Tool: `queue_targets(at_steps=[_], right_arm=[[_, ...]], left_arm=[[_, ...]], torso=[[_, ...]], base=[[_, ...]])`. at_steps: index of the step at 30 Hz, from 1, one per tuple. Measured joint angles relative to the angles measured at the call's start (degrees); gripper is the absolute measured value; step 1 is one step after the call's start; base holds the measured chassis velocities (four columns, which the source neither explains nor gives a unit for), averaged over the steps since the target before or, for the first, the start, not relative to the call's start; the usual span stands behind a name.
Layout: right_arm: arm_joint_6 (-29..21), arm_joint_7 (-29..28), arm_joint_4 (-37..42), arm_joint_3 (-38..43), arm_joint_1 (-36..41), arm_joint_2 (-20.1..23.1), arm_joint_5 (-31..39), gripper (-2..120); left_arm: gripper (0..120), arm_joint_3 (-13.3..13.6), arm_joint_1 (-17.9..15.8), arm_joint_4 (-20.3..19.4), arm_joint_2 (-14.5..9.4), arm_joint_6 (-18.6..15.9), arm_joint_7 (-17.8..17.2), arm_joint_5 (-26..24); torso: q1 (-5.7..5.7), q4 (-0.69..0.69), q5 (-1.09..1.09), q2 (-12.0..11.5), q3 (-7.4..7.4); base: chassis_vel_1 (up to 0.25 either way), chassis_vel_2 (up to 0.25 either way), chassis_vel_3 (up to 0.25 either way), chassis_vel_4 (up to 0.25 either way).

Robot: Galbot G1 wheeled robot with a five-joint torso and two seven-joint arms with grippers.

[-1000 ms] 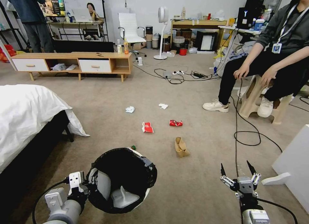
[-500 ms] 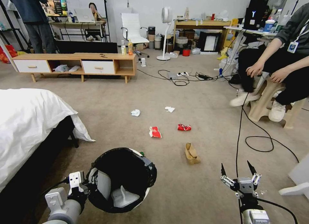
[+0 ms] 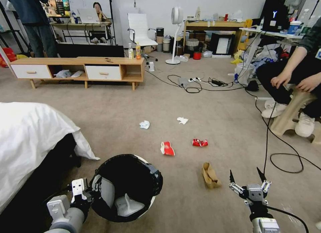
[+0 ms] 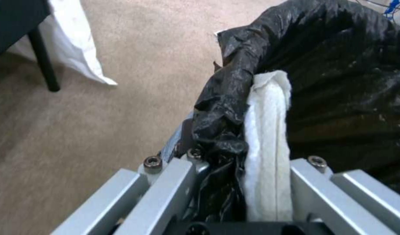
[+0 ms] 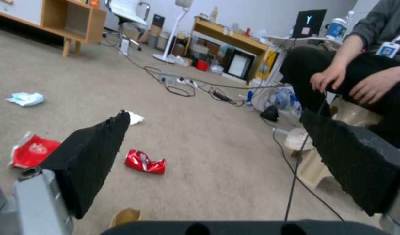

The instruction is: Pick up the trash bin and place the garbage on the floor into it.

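Holding the trash bin [image 3: 125,187] at lower left of the head view, the left end effector [image 3: 87,192] is clamped on its rim w/ the black liner pinched between the jaws; the left wrist view shows the liner and white rim [image 4: 269,137] gripped tight. So step one, bin pickup, looks done; bin seems off the floor [image 3: 110,122] and tilted toward the camera, though I can't be sure it's fully clear of the carpet. Inside: black bag, white bottom showing, no litter seen in it, so none of the garbage appears binned yet

Left to do, by my read: all the pieces. Brown paper bag [image 3: 210,175] lower centre-right, just beside the right end effector [image 3: 246,177], which hangs w/ its black fingers spread wide, nothing in them. Red-white wrapper [image 3: 167,148] and crushed red can [image 3: 200,143] mid-frame, near each other. Two white tissues [image 3: 144,125] and [image 3: 182,120] slightly above centre. Green-capped bottle not made out

Bin looks small, round, white plastic, liner folded over the rim and crinkly
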State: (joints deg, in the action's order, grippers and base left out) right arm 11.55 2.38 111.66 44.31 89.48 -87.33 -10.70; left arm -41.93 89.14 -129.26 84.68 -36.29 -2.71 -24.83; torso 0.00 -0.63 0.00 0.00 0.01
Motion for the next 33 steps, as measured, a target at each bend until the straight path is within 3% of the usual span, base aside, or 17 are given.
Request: queue_targets(at_steps=[24,26,27,30,32,33], right_arm=[[-0.3,-2.5,-0.7,-0.9,-0.1,0.4,0.9,100],[-2.1,-3.6,-0.2,-1.5,0.4,0.7,1.7,100],[-6.1,-5.1,0.8,-2.7,0.9,1.8,4.1,100],[-9.8,-5.8,0.9,-3.2,0.7,2.9,5.9,100],[-16.6,-6.1,0.0,-3.8,-1.2,5.1,10.1,100],[-16.6,-6.1,0.0,-3.8,-1.2,5.1,10.1,100]], left_arm=[[7,-0.1,0.0,0.1,0.0,0.0,0.0,0.0],[7,-0.1,0.0,0.1,0.1,0.0,0.0,0.0],[7,-0.1,0.0,0.1,0.1,0.0,0.0,0.1],[7,-0.1,0.0,0.0,0.1,0.0,0.0,0.1],[7,-0.2,0.2,-0.1,-0.1,0.0,0.0,0.0],[7,-0.2,0.2,-0.1,-0.1,0.0,0.0,0.0]], torso=[[0.0,0.01,-0.01,0.0,0.0],[0.0,-0.01,0.01,0.0,-0.01],[-0.01,0.0,-0.01,0.0,-0.01],[-0.01,0.0,0.0,0.0,-0.01],[0.0,-0.01,0.0,0.0,-0.01],[0.0,-0.01,0.0,0.0,-0.01]], base=[[-0.07,0.075,0.083,-0.072],[0.0,0.0,0.0,0.0],[0.0,0.0,0.0,0.0],[0.0,0.0,0.0,0.0],[0.0,0.0,0.0,0.0],[0.0,0.0,0.0,0.0]])
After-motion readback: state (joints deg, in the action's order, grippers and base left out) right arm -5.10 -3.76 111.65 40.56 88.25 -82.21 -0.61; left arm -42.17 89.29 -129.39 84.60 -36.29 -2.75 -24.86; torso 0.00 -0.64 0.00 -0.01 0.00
